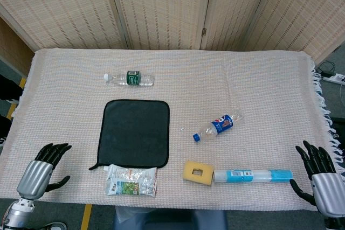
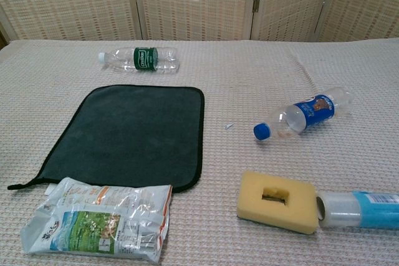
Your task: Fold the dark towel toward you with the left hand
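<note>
Dark green cloth, the towel (image 1: 135, 133), is laid flat and unfolded on the woven table cover (image 1: 259, 84), left of centre, with a snack packet (image 1: 132, 181) touching its near edge. The left hand (image 1: 42, 169) is seen only in the head view, at the near left corner, fingers spread and nothing held, well apart from the towel. The right hand (image 1: 319, 178) is partly cut off at the lower right edge, fingers likewise apart and empty. Neither hand is shown by the chest camera, where the blue tube (image 2: 361, 209) is cropped.
</note>
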`<action>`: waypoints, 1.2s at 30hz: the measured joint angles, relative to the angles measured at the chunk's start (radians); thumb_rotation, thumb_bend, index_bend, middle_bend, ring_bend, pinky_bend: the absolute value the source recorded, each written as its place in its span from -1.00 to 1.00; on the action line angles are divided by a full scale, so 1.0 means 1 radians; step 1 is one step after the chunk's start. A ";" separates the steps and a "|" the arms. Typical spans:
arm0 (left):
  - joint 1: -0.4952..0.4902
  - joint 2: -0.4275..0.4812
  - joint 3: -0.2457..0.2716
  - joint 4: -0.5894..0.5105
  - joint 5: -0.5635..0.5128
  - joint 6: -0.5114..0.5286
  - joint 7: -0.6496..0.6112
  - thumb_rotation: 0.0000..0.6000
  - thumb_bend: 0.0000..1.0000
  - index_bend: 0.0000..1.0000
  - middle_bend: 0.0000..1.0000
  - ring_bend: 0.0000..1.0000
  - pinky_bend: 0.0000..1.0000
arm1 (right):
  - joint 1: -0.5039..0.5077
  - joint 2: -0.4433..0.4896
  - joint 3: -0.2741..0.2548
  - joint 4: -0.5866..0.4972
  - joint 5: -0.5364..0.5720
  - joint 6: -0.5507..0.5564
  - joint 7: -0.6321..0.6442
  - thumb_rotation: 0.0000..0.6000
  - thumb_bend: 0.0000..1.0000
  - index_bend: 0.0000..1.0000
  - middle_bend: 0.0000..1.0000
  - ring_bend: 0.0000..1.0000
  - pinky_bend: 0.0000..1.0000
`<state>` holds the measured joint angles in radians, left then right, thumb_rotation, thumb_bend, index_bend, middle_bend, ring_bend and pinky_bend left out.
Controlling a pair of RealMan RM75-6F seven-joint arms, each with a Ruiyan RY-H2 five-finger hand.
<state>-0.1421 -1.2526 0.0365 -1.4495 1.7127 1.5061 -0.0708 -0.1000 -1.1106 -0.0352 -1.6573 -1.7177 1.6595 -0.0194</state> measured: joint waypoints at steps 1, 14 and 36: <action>-0.017 0.005 -0.011 -0.010 -0.004 -0.009 -0.013 1.00 -0.50 -0.70 -0.06 0.15 0.38 | 0.002 0.000 -0.001 0.000 0.002 -0.005 0.003 1.00 -0.30 -1.00 -1.00 -1.00 -1.00; -0.275 0.013 -0.200 -0.117 -0.374 -0.439 -0.078 1.00 -0.26 -0.33 1.00 1.00 1.00 | 0.042 0.000 0.018 -0.002 0.072 -0.087 0.017 1.00 -0.30 -1.00 -1.00 -1.00 -1.00; -0.711 -0.363 -0.400 0.457 -0.751 -0.892 -0.064 1.00 -0.04 -0.30 1.00 1.00 1.00 | 0.064 0.026 0.055 0.032 0.223 -0.165 0.128 1.00 -0.31 -1.00 -1.00 -1.00 -1.00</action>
<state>-0.8534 -1.6153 -0.3634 -0.9928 0.9616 0.6138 -0.1351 -0.0364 -1.0844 0.0203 -1.6251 -1.4948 1.4947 0.1088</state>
